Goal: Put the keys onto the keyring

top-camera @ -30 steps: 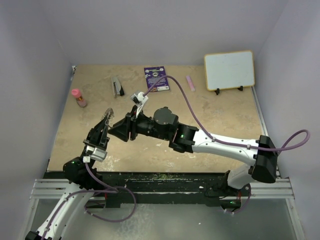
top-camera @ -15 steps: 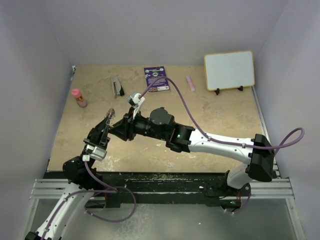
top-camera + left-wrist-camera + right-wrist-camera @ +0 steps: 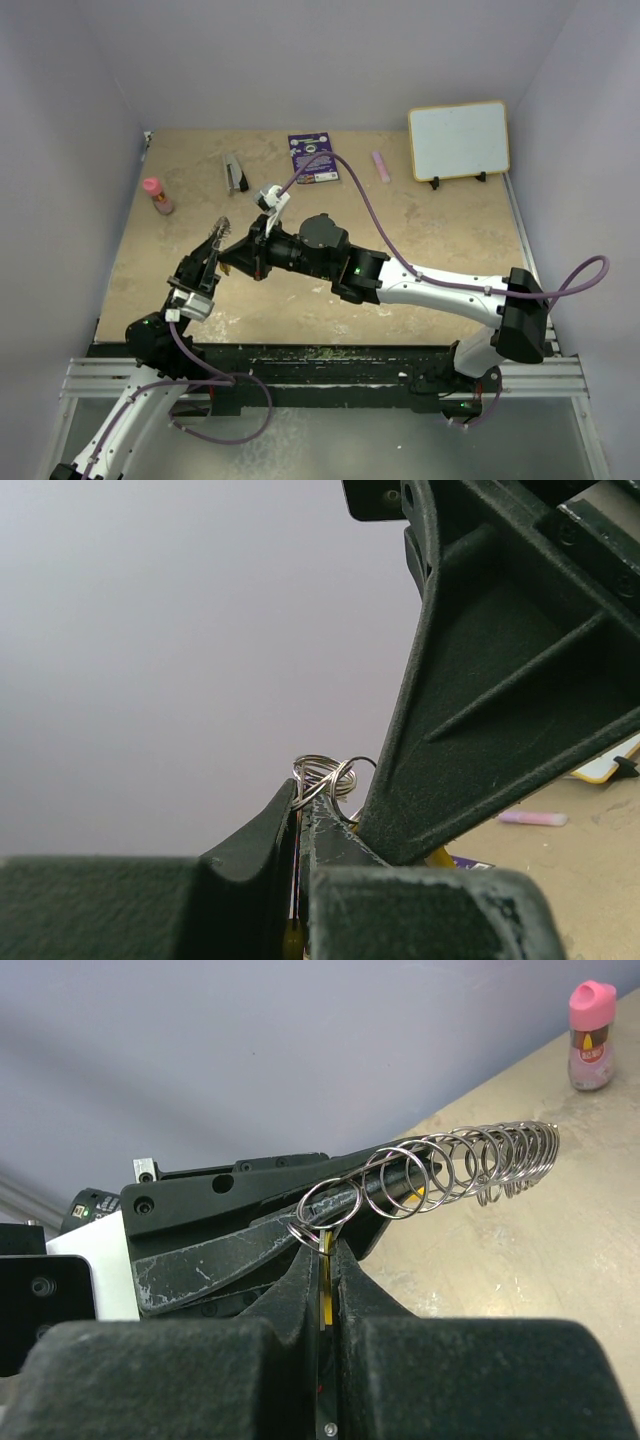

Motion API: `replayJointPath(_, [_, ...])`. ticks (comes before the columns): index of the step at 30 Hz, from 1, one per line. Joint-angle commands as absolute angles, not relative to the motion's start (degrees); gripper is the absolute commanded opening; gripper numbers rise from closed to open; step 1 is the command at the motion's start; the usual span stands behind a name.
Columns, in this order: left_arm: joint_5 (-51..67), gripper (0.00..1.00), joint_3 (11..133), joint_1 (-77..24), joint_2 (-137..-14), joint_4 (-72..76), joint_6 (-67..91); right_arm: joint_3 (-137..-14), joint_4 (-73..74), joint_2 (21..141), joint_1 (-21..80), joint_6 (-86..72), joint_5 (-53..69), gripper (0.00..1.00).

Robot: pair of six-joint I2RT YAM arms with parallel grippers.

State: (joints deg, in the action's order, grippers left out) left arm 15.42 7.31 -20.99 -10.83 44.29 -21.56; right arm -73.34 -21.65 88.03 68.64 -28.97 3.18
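Threading is judged in hand: the keyring [image 3: 450, 1170] is held aloft, pinched by the left gripper [image 3: 302, 825]; a yellow-headed key [image 3: 325, 1295] is clamped in the right gripper [image 3: 326, 1260] at its end coil. Next, hole and wire end must be aligned.

Pale lilac walls [image 3: 330, 60] enclose a beige, stone-patterned table [image 3: 450, 215] under soft, even light.
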Motion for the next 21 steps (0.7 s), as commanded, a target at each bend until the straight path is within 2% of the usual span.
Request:
replayJointPath(1, [17.75, 0.03, 9.57, -20.80, -10.50, 46.10, -21.32, -75.23, -22.63, 86.19, 69.13, -28.57, 2.67, 0.00])
replayJointPath(9, [22.77, 0.03, 4.82, -20.75, -10.43, 54.37, -30.67, -72.84, -23.50, 83.14, 69.22, -33.18, 6.20, 0.00])
replayJointPath(16, [29.41, 0.03, 0.34, -20.75, -15.08, 68.56, -42.92, -72.42, -15.41, 79.78, 69.17, -36.18, 7.39, 0.00])
replayJointPath(21, [32.72, 0.03, -1.95, -20.76, -19.88, 76.43, -50.45, -73.23, -13.00, 79.83, 69.17, -39.03, 13.46, 0.00])
